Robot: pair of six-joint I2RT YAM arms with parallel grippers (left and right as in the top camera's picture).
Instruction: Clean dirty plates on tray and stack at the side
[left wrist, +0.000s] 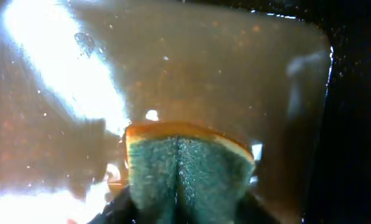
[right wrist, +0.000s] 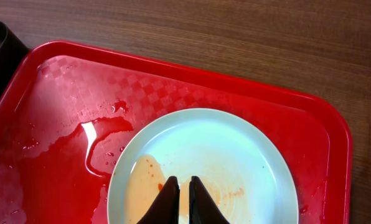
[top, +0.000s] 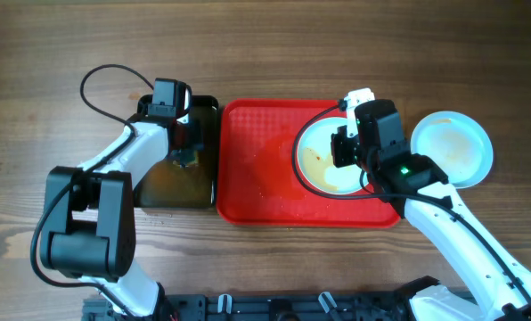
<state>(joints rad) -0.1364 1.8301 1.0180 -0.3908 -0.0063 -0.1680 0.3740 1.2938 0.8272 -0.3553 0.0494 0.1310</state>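
Note:
A red tray (top: 257,169) lies mid-table. One pale plate (top: 323,165) with yellowish residue and orange-red specks lies in its right half. It also shows in the right wrist view (right wrist: 235,155), on the wet tray (right wrist: 61,93). A second plate (top: 453,147), faintly smeared, lies on the table right of the tray. A third plate does not show. My right gripper (top: 346,147) hovers over the tray's plate with its fingers (right wrist: 185,183) together and empty. My left gripper (top: 185,152) is in the black bin, shut (left wrist: 182,211) on a green sponge (left wrist: 185,171).
The black bin (top: 181,178) with brownish water (left wrist: 204,74) stands against the tray's left edge. A puddle (right wrist: 98,134) lies on the tray left of the plate. Bare wooden table surrounds everything.

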